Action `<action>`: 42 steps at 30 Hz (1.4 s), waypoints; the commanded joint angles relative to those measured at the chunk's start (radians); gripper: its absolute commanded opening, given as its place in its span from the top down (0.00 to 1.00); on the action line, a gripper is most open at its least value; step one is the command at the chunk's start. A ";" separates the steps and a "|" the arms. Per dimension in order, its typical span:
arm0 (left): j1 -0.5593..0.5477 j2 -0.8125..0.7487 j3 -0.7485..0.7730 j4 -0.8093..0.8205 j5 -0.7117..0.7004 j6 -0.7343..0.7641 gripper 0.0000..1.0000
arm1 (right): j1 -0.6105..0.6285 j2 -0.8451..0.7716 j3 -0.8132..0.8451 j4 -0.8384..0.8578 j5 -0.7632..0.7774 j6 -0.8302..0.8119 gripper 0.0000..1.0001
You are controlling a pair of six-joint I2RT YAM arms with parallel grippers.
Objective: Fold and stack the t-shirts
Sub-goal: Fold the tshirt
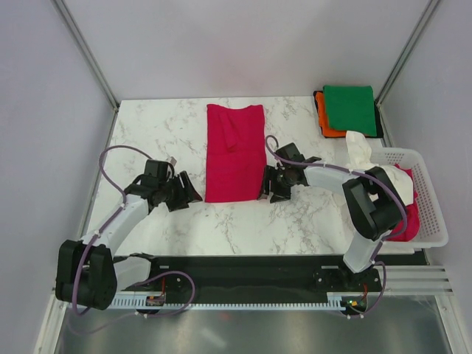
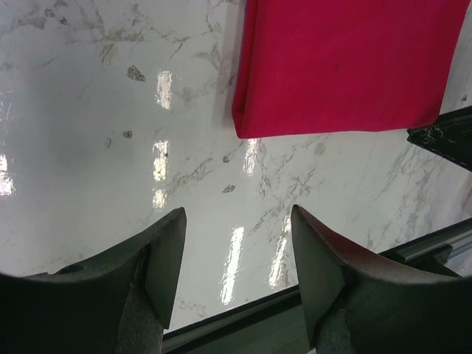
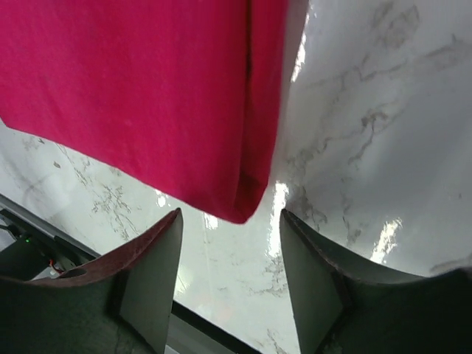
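A crimson-red t-shirt [image 1: 234, 151] lies folded into a long strip on the middle of the marble table; it also shows in the left wrist view [image 2: 346, 66] and in the right wrist view [image 3: 147, 96]. My left gripper [image 1: 193, 193] is open and empty, just left of the strip's near left corner. My right gripper [image 1: 267, 193] is open and empty at the strip's near right corner. A folded green t-shirt [image 1: 349, 108] lies on a folded orange t-shirt [image 1: 326, 119] at the back right. A white t-shirt [image 1: 359, 150] and another crimson one [image 1: 411, 212] hang in the basket.
A white slotted plastic basket [image 1: 436, 214] stands at the table's right edge, beside my right arm. The table's near edge and a black rail [image 1: 243, 269] run below both grippers. Grey walls close in the left and right sides.
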 commanded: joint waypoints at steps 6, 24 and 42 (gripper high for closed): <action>-0.011 0.071 -0.053 0.163 0.030 -0.083 0.37 | -0.005 0.046 -0.011 0.118 0.013 -0.022 0.54; -0.100 0.335 -0.031 0.374 0.006 -0.189 0.51 | -0.004 0.042 -0.019 0.114 -0.001 -0.065 0.99; -0.217 0.125 0.069 0.128 -0.165 -0.173 0.98 | -0.005 -0.112 -0.077 0.013 -0.036 -0.046 1.00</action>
